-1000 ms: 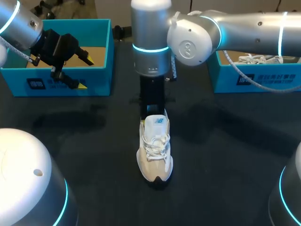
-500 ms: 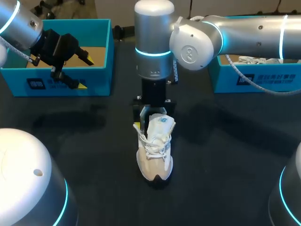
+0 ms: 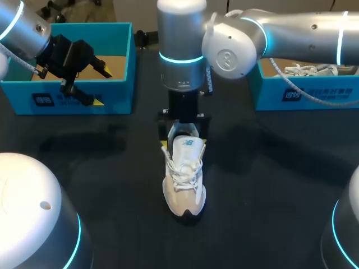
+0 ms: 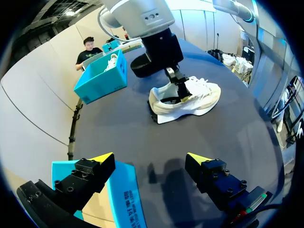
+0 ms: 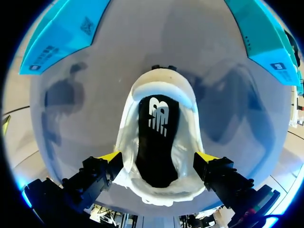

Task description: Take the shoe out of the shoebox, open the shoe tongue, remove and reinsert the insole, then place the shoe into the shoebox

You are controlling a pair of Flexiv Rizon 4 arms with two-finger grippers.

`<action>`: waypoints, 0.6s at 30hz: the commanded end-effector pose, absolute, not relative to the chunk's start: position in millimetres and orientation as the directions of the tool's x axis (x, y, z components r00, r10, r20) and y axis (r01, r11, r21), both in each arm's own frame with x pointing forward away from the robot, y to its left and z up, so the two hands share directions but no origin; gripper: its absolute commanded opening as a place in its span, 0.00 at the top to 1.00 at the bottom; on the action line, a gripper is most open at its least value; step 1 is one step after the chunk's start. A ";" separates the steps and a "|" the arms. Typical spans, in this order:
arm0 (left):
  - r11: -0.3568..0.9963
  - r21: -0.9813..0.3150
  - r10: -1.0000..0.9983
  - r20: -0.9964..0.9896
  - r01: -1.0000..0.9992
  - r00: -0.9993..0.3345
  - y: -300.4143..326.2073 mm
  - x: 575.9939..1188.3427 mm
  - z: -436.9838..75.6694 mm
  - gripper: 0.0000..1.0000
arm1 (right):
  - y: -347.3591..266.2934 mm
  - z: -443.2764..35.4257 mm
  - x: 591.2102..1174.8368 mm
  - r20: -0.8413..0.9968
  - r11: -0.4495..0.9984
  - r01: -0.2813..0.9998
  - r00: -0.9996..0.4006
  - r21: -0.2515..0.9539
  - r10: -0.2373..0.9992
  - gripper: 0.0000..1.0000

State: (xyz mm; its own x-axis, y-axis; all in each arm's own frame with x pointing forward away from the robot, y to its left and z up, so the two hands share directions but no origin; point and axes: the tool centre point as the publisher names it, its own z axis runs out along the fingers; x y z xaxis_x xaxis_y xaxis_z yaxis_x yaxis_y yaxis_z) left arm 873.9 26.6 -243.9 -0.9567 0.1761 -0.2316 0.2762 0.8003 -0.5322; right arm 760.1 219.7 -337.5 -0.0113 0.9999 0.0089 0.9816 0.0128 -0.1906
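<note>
A white lace-up shoe (image 3: 184, 179) stands upright in the middle of the dark table, toe toward the front edge. My right gripper (image 3: 183, 131) hangs open just above its heel end. In the right wrist view the gripper (image 5: 158, 156) straddles the shoe's collar (image 5: 159, 190), one yellow tip on each side, and the black insole (image 5: 156, 137) shows inside. My left gripper (image 3: 101, 84) is open and holds nothing, over the front wall of the left teal shoebox (image 3: 73, 98). From the left wrist view the open gripper (image 4: 151, 157) looks across at the shoe (image 4: 190, 97).
A second teal box (image 3: 303, 92) at the back right holds another white shoe (image 3: 305, 70). The left box shows a bare cardboard floor (image 3: 115, 60). My two arm bases (image 3: 33, 218) fill the front corners.
My right gripper has opened and let go of the shoe, rising slightly. The tongue leaned to the right, then stood straight again. The left arm has not moved.
</note>
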 end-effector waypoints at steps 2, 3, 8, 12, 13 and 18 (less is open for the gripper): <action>0.802 -0.529 0.176 -0.232 0.276 -0.957 26.8 872.8 -243.5 0.00 | 215.6 -317.3 757.8 -0.016 0.008 0.987 -0.011 -0.158 1.000 0.00; 0.802 -0.529 0.176 -0.232 0.276 -0.957 26.8 872.8 -243.5 0.00 | 215.2 -313.6 758.0 -0.021 0.006 0.989 -0.009 -0.149 1.000 0.00; 0.802 -0.529 0.176 -0.232 0.276 -0.957 26.8 872.8 -243.5 0.00 | 213.9 -300.2 757.1 -0.039 0.003 0.992 -0.008 -0.125 0.999 0.00; 0.802 -0.529 0.176 -0.232 0.276 -0.957 26.8 872.8 -243.5 0.00 | 216.8 -291.1 752.6 -0.046 0.004 0.994 -0.009 -0.109 0.999 0.00; 0.802 -0.529 0.176 -0.232 0.276 -0.957 26.8 872.8 -243.5 0.00 | 217.8 -289.0 750.6 -0.046 0.004 0.994 -0.009 -0.108 0.999 0.00; 0.802 -0.529 0.176 -0.232 0.276 -0.957 26.8 872.8 -243.5 0.00 | 219.8 -279.3 737.8 -0.053 -0.006 0.995 0.000 -0.095 0.999 0.06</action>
State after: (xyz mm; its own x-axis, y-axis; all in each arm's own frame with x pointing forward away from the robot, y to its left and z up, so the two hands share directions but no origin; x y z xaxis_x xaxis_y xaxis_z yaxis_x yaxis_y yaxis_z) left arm 873.9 26.6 -243.9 -0.9567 0.1762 -0.2316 0.2762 0.8003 -0.5322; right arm 745.2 221.8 -284.6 -0.0024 0.9986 -0.0528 0.9937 -0.0035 -0.1120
